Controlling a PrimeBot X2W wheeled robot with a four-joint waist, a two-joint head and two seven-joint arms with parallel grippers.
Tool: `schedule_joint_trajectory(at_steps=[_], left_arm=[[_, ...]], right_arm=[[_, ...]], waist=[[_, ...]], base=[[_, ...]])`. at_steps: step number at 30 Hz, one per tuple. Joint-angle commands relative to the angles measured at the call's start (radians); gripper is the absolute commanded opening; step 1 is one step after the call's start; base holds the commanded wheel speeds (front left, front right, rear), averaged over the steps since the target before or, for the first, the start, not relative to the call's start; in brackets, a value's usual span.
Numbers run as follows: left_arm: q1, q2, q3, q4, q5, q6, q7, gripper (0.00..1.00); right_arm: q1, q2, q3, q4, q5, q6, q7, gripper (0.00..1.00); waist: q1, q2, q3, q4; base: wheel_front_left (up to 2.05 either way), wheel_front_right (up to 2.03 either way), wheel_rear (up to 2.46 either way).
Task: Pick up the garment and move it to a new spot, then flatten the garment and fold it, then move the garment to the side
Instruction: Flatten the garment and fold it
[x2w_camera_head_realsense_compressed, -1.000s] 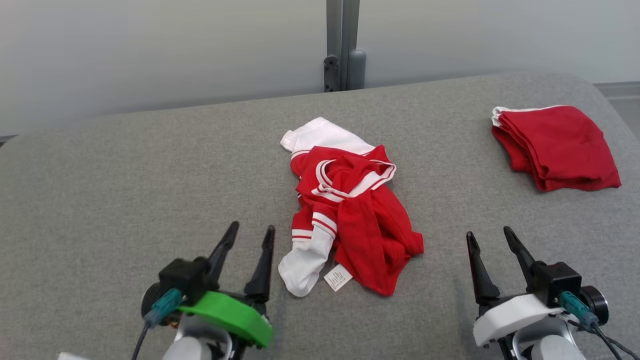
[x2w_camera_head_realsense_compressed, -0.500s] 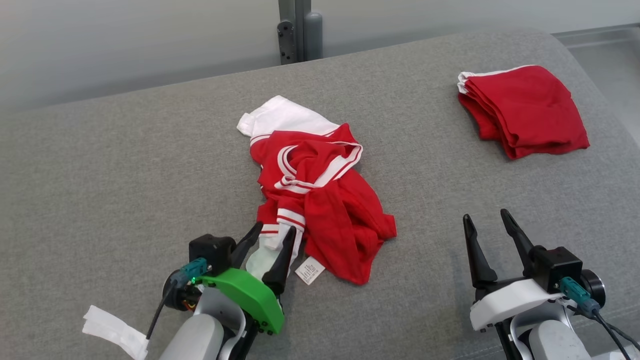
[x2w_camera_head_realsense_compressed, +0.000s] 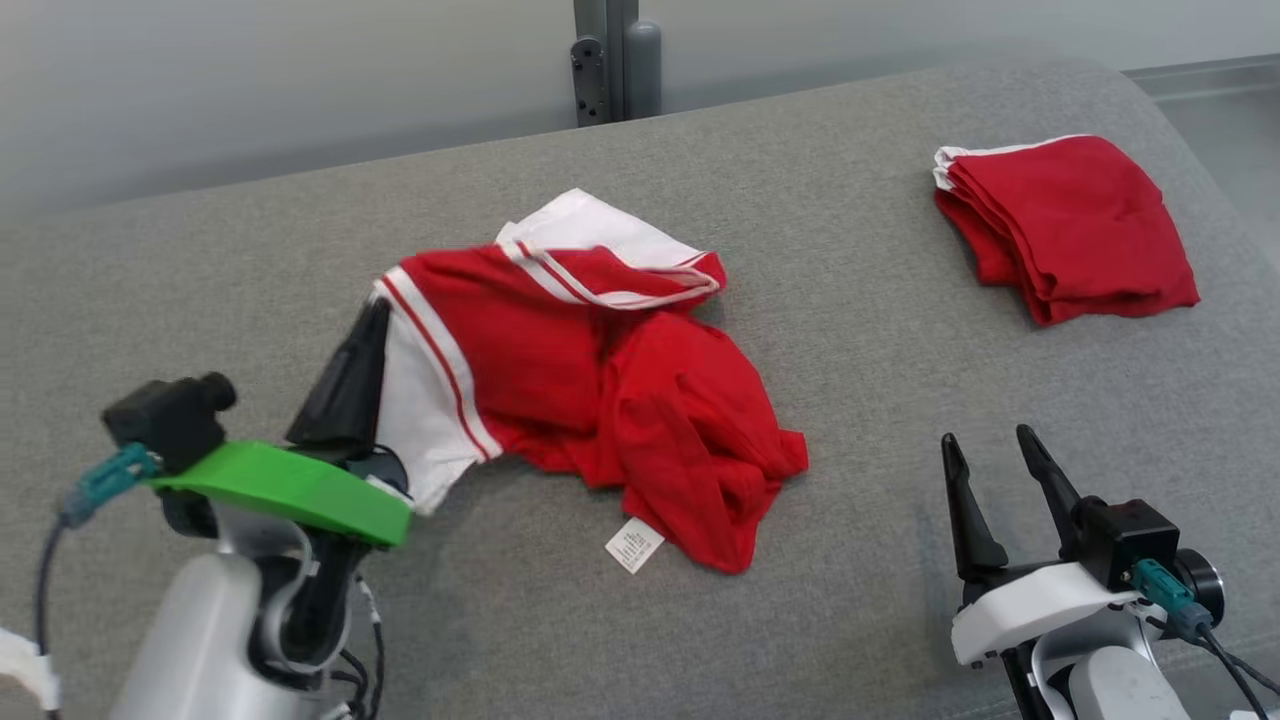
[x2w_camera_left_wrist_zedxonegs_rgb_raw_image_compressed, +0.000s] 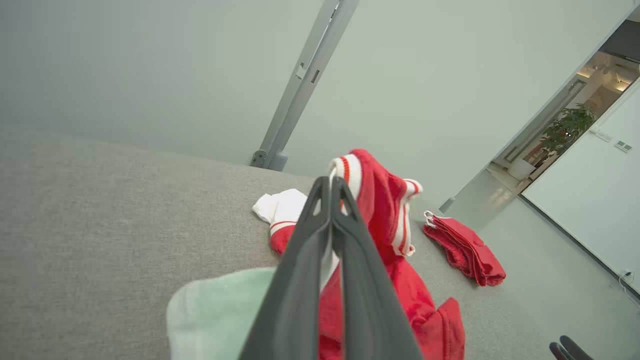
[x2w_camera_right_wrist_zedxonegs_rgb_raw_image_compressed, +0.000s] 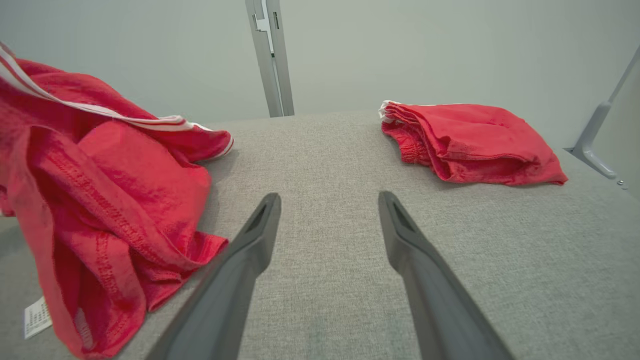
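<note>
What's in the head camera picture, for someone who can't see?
The left pincer is shut on the white sleeve of a crumpled red-and-white garment on a grey surface. The right pincer is open; a folded red garment lies far right.

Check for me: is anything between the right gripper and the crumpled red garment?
Nothing visible does. Bare grey surface lies between the right gripper and the garment; the folded red stack sits farther back, off that line.
</note>
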Motion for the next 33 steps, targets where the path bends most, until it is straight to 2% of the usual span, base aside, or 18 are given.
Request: schedule_joint_trajectory(at_steps=[1,10,17,22,28,33], left_arm=[[0.012,0.02,0.022,-0.044,-0.028,0.009,0.021,0.0],[-0.076,0.159,0.154,-0.288,-0.131,0.086,0.199,0.0],[-0.208,0.271,0.218,-0.319,-0.15,0.114,0.302,0.0],[-0.304,0.318,0.224,-0.324,-0.156,0.124,0.357,0.0],[-0.439,0.347,0.194,-0.289,-0.105,0.139,0.385,0.0],[-0.528,0.315,0.132,-0.26,-0.078,0.143,0.401,0.0]], right_arm=[[0.002,-0.002,0.002,0.002,-0.002,0.0,-0.003,1.0],[0.003,-0.002,0.008,0.012,-0.005,0.0,-0.003,1.0],[-0.008,-0.002,0.02,0.015,0.004,0.0,-0.003,1.0],[0.003,-0.002,0.016,0.013,0.011,0.0,-0.003,1.0],[-0.004,-0.002,0.02,0.016,0.01,0.0,-0.003,1.0],[-0.018,-0.002,0.028,0.019,0.01,0.0,-0.003,1.0]], waist=[[0.0,-0.0001,-0.02,0.024],[0.0,-0.0001,-0.044,0.061],[0.0,-0.0001,-0.043,0.055],[0.0,-0.0001,-0.041,0.047],[0.0,-0.0001,-0.035,0.038],[0.0,-0.0001,-0.028,0.027]], base=[[0.0,0.0,0.0],[0.0,0.0,0.0],[0.0,0.0,0.0],[0.0,0.0,0.0],[0.0,0.0,0.0],[0.0,0.0,0.0]])
